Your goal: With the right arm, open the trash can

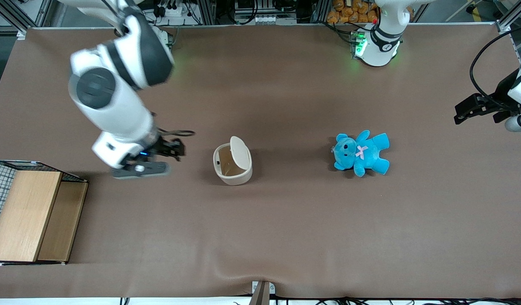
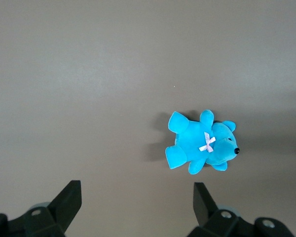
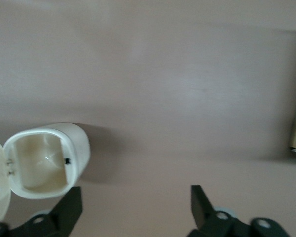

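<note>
The trash can (image 1: 232, 165) is a small cream-white bin standing on the brown table near its middle. Its flip lid (image 1: 240, 151) stands raised and the tan inside shows. In the right wrist view the trash can (image 3: 47, 160) shows open from above, with its lid (image 3: 0, 180) swung back. The right arm (image 1: 116, 89) reaches down over the table beside the trash can, toward the working arm's end. Its black gripper (image 1: 172, 149) is open and empty, apart from the can; the fingers (image 3: 69, 210) stand wide over bare table.
A blue teddy bear (image 1: 362, 152) lies beside the trash can toward the parked arm's end, also in the left wrist view (image 2: 202, 145). A wooden box with wire mesh (image 1: 27, 212) stands at the working arm's end, nearer the front camera.
</note>
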